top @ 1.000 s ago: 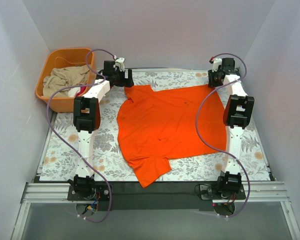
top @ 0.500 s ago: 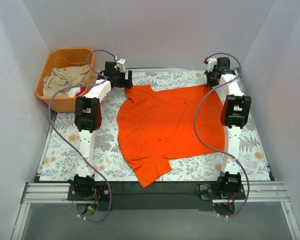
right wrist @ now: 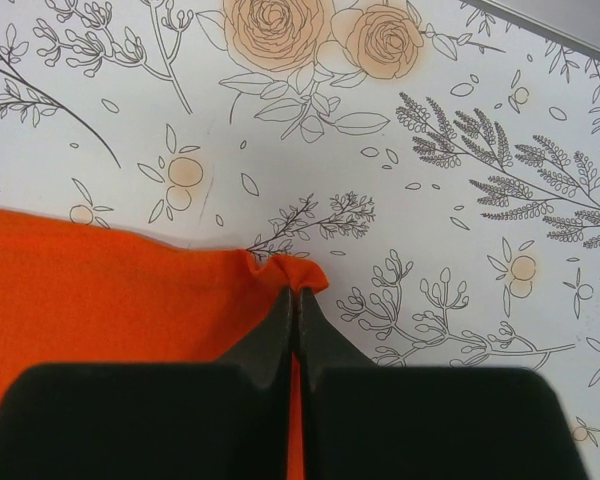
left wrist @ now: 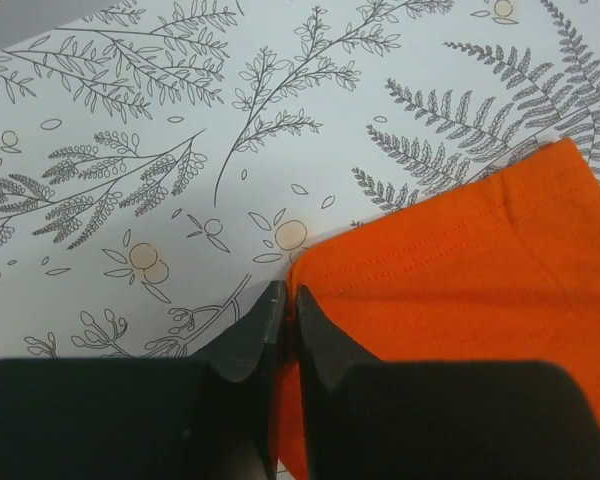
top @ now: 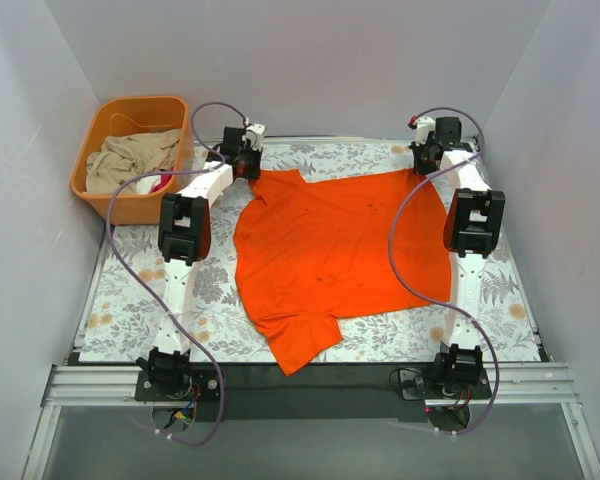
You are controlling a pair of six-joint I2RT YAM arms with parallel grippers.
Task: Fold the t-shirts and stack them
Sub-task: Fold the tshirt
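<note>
Left pincer [left wrist: 283, 300] closing, right pincer [right wrist: 297, 300] tight on soft orange t-shirt [top: 330, 250]

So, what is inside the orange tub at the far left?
The tub holds a crumpled beige cloth, with a small white and red piece at its near edge. Anything under the cloth, and the tub's floor, is covered.

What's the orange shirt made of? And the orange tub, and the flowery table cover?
The orange shirt looks like soft matte cloth: it wrinkles and shows stitched hems. The orange tub looks like hard, smooth plastic, holding its rim shape. The flowery cover lies flat with printed plants; cloth or vinyl, unclear.
</note>
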